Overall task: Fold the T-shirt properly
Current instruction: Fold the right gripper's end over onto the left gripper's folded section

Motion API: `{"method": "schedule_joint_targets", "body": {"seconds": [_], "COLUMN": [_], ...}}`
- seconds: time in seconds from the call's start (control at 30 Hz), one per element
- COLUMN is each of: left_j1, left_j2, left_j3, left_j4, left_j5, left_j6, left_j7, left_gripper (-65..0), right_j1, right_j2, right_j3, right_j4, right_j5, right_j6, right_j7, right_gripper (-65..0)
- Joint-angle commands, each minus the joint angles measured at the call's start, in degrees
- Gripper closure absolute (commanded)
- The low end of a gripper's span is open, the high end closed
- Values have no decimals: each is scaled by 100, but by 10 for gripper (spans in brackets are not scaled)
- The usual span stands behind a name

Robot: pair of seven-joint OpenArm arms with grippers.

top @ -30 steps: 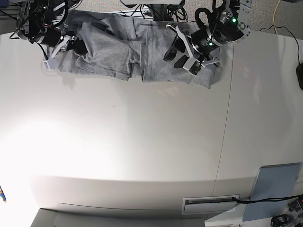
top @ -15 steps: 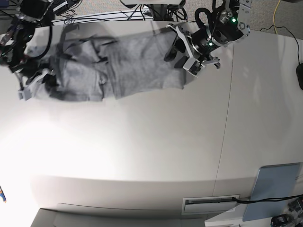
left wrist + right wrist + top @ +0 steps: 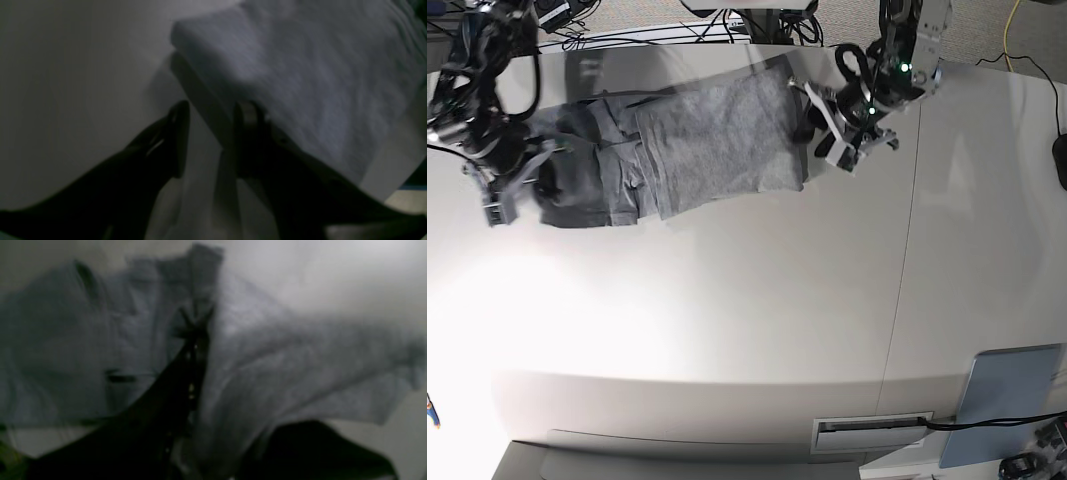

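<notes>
Nowhere any readable print or label in the left wrist view. Shows the left gripper (image 3: 210, 140) with its two dark fingers parted and nothing between them, poised above pale table (image 3: 66, 83) right at the straight edge of the T-shirt (image 3: 300, 73); one finger just beside that edge, touching or not too dim to tell. Bare surface off to the left of the cloth.

Blurred throughout in the right wrist view. Shows the right gripper (image 3: 195, 330) clenched on a pinch of the T-shirt (image 3: 283, 366), grey cloth bunched and draped to both sides of the fingers. A few dark marks on the fabric, unreadable.

Seen from the base view: T-shirt (image 3: 717, 140) lying along the far edge of the table (image 3: 727, 330), creased and overlapped at its left end, where the right gripper (image 3: 512, 195) grips it. Left gripper (image 3: 827, 125) spread at the garment's right edge. Wide open tabletop toward the near side; grey-blue panel (image 3: 1007, 400) at the near right corner. Compared with half a second earlier, cloth in about the same place, left gripper still at its right edge.
</notes>
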Motion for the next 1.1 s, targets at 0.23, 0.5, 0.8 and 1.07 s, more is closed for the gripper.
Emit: {"method": "schedule_joint_targets", "body": {"seconds": [0.23,0.5,0.8,1.07], "left_j1": [-90,-90,-90,-92], "left_j2": [236,225,225,208], "left_j3": [2,2,2,-2], "left_j4": [17,-44,-68,-68], "left_j5": [-101,-85,-83,-79], "left_j6": [-511,-511,-514,-514], "left_j7": [-133,-136,-133,-133], "left_gripper": [-236,-236,-236,-236], "right_j1": [9,87,87,94], "right_j2": [-861,-1751,-2044,-2166], "right_j3": [-1390,-2903,-3901,-4065], "right_j4": [592,581,393,400], "right_j5": [-221,-1325,-2100,-1257], "right_j6": [-164,-446,-85,341], "right_j7": [476,820,1082,1207], "right_gripper": [0,0,-69,-241]}}
